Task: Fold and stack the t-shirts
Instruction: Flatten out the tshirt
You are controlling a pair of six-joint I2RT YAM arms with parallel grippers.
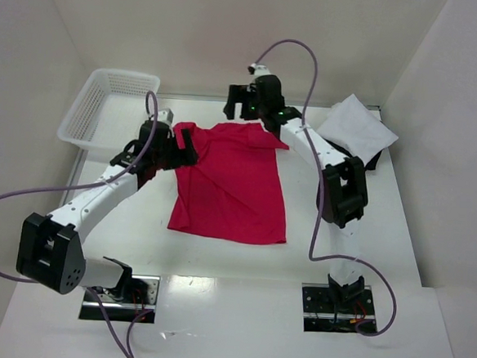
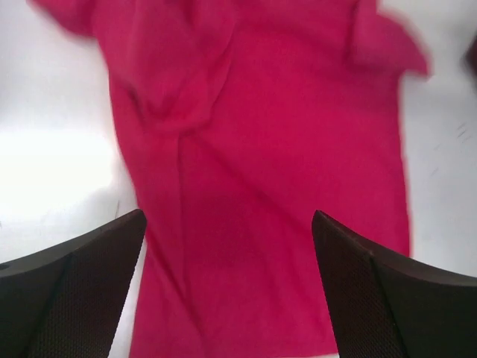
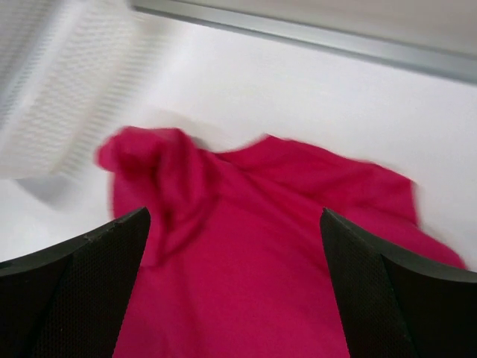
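Observation:
The crimson red t-shirt [image 1: 231, 185] lies spread on the table's middle, its left sleeve bunched near the collar. It fills the left wrist view [image 2: 261, 149] and shows in the right wrist view [image 3: 253, 253]. The white t-shirt [image 1: 357, 127] lies folded at the back right on a dark cloth [image 1: 376, 161], likely the maroon-black shirt. My left gripper [image 1: 184, 142] is open and empty above the red shirt's left shoulder [image 2: 229, 216]. My right gripper [image 1: 239, 102] is open and empty above the shirt's far edge [image 3: 235, 212].
A white mesh basket [image 1: 108, 108] stands at the back left; it shows blurred in the right wrist view [image 3: 59, 82]. White walls close in the table on three sides. Purple cables hang from both arms.

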